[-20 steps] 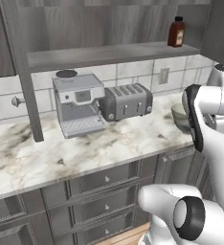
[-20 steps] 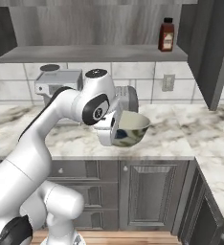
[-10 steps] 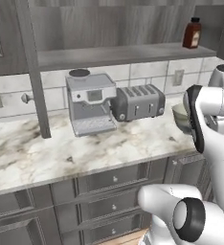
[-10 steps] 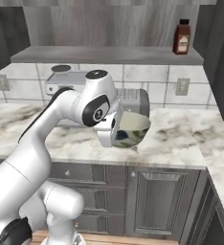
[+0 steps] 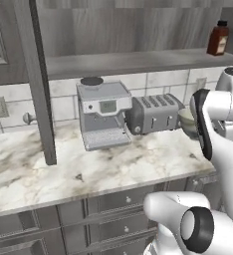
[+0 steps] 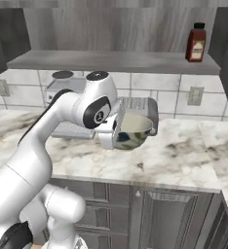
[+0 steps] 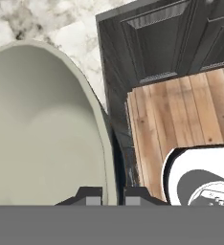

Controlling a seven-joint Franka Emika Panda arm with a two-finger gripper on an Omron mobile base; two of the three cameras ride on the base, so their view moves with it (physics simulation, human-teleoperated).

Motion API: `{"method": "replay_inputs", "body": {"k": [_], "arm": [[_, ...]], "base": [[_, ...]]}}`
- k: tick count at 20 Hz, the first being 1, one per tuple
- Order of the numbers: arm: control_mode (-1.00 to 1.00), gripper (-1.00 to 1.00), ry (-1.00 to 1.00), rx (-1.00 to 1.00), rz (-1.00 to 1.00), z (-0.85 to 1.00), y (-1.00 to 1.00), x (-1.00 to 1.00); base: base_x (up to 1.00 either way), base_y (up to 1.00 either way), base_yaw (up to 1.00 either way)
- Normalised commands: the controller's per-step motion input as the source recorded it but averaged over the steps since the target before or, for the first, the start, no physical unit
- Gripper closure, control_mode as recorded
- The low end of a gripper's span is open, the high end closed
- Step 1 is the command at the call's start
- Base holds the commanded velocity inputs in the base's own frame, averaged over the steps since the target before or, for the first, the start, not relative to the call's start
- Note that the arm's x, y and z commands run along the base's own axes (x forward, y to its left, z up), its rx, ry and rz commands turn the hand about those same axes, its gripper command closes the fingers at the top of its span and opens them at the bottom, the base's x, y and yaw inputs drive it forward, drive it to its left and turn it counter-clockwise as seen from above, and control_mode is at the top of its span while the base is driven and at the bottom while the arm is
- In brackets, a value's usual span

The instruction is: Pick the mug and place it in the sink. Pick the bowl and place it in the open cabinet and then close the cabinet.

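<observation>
My gripper (image 6: 117, 134) is shut on the rim of the bowl (image 6: 134, 130), a cream bowl with dark blotches, held in the air above the marble counter (image 6: 184, 155) in front of the toaster. In the hand view the bowl's pale inside (image 7: 42, 129) lies left of the gripper (image 7: 112, 195), whose fingertips (image 7: 90, 196) pinch its rim. From the left base view the bowl (image 5: 186, 121) peeks out behind my arm. The cabinet (image 6: 121, 29) stands open above, its shelf (image 6: 111, 62) just higher than the bowl. The mug and the sink are out of view.
A coffee machine (image 5: 102, 115) and a toaster (image 5: 153, 113) stand against the tiled wall. A red-brown bottle (image 6: 196, 43) sits at the shelf's right end. A dark upright panel (image 5: 39, 84) hangs over the counter at left. Grey drawers (image 5: 113, 204) and wood floor (image 7: 181, 124) lie below.
The whole scene has slid right in both base views, so the base has moved left along the counter. The bowl stays in the shut gripper, held the same way.
</observation>
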Motion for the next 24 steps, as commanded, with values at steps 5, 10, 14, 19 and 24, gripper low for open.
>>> {"method": "replay_inputs", "body": {"k": [5, 10, 14, 19, 24], "arm": [[1.00, 1.00, 0.00, 0.00, 0.00, 0.00, 0.00, 0.00], [1.00, 1.00, 0.00, 0.00, 0.00, 0.00, 0.00, 0.00], [1.00, 1.00, 0.00, 0.00, 0.00, 0.00, 0.00, 0.00], [1.00, 1.00, 0.00, 0.00, 0.00, 0.00, 0.00, 0.00], [1.00, 1.00, 0.00, 0.00, 0.00, 0.00, 0.00, 0.00]], "base": [[0.58, -0.26, 0.00], [0.18, -0.40, 0.00], [0.00, -0.20, -0.05], [0.02, -0.07, -0.09], [0.12, 0.10, -0.01]]}}
